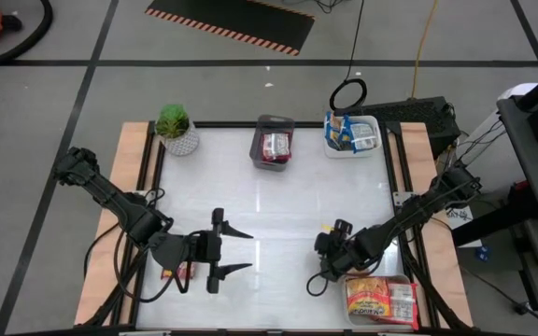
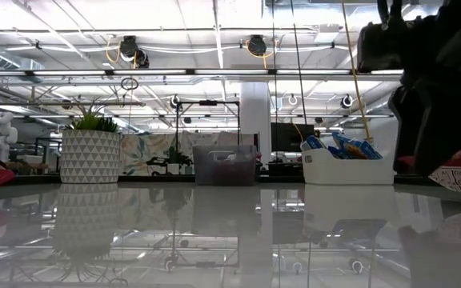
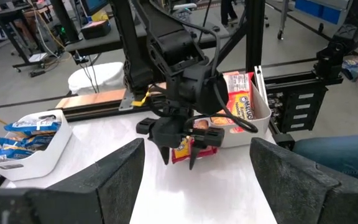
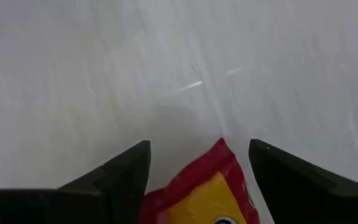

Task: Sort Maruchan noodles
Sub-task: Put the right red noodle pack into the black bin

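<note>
My right gripper (image 1: 323, 261) hangs low over the table's near right part, fingers pointing down and open. A red-and-yellow noodle packet (image 4: 204, 186) lies between its fingers, also seen as the red packet (image 3: 184, 149) in the left wrist view; whether a finger touches it cannot be told. My left gripper (image 1: 241, 250) hovers open and empty over the near left part. Another red packet (image 1: 180, 271) lies flat on the table under the left arm. Orange-and-yellow packets (image 1: 379, 299) fill a white tray (image 3: 263, 109) at the near right corner.
At the far edge, a grey tray (image 1: 274, 119) holds red packets (image 1: 274, 145) and a white tray (image 2: 346, 170) holds blue-and-yellow packets (image 1: 344, 131). A potted green plant (image 1: 176, 126) stands at the far left corner. The glossy white middle of the table lies bare between the arms.
</note>
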